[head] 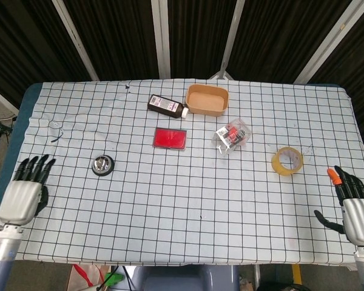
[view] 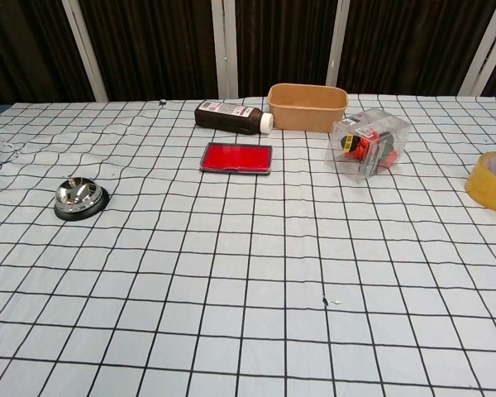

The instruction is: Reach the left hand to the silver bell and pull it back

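Observation:
The silver bell (head: 102,164) on its black base stands alone on the checked cloth at the left; the chest view shows the bell (view: 81,199) at mid-left with nothing touching it. My left hand (head: 24,193) is at the table's left edge, well left of and nearer than the bell, fingers spread and holding nothing. My right hand (head: 353,207) hangs at the near right corner, fingers apart and holding nothing. Neither hand appears in the chest view.
A red flat case (head: 170,138), a dark bottle (head: 167,107) and a tan box (head: 206,100) lie at the back middle. A clear packet (head: 232,136) sits right of centre and a tape roll (head: 287,161) further right.

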